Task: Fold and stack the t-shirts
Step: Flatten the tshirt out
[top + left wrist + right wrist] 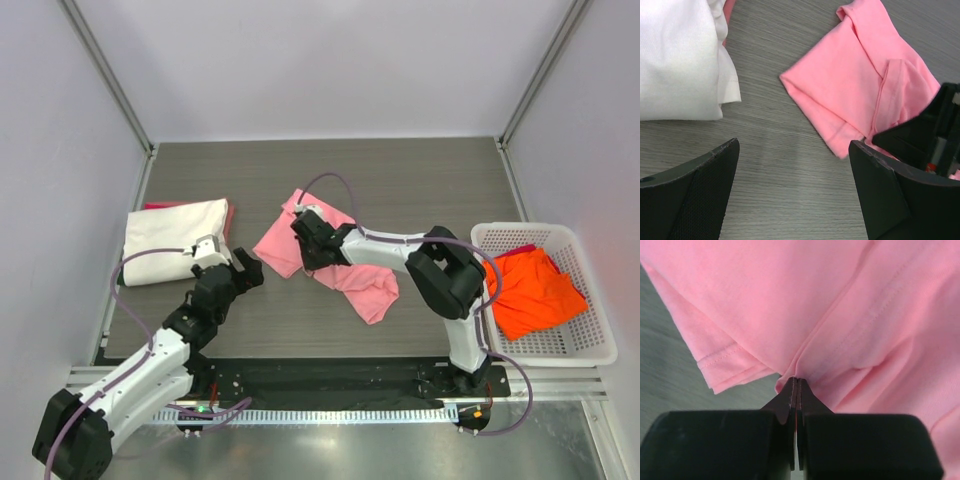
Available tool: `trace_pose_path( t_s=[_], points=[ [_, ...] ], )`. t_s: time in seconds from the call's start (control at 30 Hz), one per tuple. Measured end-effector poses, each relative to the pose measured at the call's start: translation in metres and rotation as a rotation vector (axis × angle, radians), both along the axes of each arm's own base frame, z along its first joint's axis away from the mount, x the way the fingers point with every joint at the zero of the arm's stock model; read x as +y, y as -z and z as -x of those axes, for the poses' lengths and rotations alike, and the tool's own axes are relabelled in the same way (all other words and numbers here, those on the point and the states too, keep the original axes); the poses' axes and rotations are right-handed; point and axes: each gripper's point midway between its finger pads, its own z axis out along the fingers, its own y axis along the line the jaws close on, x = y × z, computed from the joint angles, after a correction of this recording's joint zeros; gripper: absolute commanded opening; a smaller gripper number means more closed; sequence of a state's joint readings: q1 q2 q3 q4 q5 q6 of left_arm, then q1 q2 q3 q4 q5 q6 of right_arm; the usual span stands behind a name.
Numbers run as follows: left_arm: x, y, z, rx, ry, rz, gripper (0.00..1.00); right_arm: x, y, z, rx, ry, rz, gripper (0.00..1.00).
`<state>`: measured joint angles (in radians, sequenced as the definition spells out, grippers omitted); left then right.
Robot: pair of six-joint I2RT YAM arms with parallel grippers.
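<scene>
A crumpled light pink t-shirt [345, 270] lies mid-table. My right gripper [305, 245] rests on its left part. In the right wrist view its jaws [797, 381] are shut on a gathered fold of the pink t-shirt [790, 300]. My left gripper [246, 272] hovers just left of the shirt, open and empty. In the left wrist view the left gripper [794, 146] has bare table between its fingers [695, 185], and the pink t-shirt [860, 85] lies ahead to the right. A folded cream-white t-shirt [175, 240] lies at the left on a red one [230, 214].
A white mesh basket [520, 233] at the right edge holds a bright orange t-shirt [535, 290]. The white t-shirt [675, 55] fills the upper left of the left wrist view. Metal frame posts and white walls border the table.
</scene>
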<state>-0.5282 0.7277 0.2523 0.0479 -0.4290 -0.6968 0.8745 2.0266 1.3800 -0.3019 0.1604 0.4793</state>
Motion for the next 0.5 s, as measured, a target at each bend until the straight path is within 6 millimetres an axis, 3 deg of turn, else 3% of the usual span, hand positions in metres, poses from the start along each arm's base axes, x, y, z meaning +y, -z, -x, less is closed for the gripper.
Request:
trace_pose_path(
  t_s=[0.1, 0.17, 0.3, 0.4, 0.5],
  points=[
    [-0.002, 0.002, 0.0, 0.007, 0.012, -0.004, 0.9, -0.02, -0.005, 0.019, 0.028, -0.004, 0.032, 0.01],
    [-0.004, 0.004, 0.0, 0.016, 0.025, -0.008, 0.9, -0.038, -0.019, 0.032, 0.03, 0.003, 0.045, 0.01],
    [-0.011, 0.01, 0.001, 0.038, 0.065, -0.016, 0.9, -0.069, -0.069, 0.044, -0.037, 0.056, 0.0, 0.01],
    [-0.019, 0.012, 0.001, 0.053, 0.105, -0.009, 0.9, -0.103, -0.11, 0.049, -0.108, 0.13, -0.074, 0.01],
    [-0.028, 0.012, 0.0, 0.062, 0.148, -0.001, 0.9, -0.146, -0.13, 0.054, -0.152, 0.225, -0.126, 0.01]
  ],
)
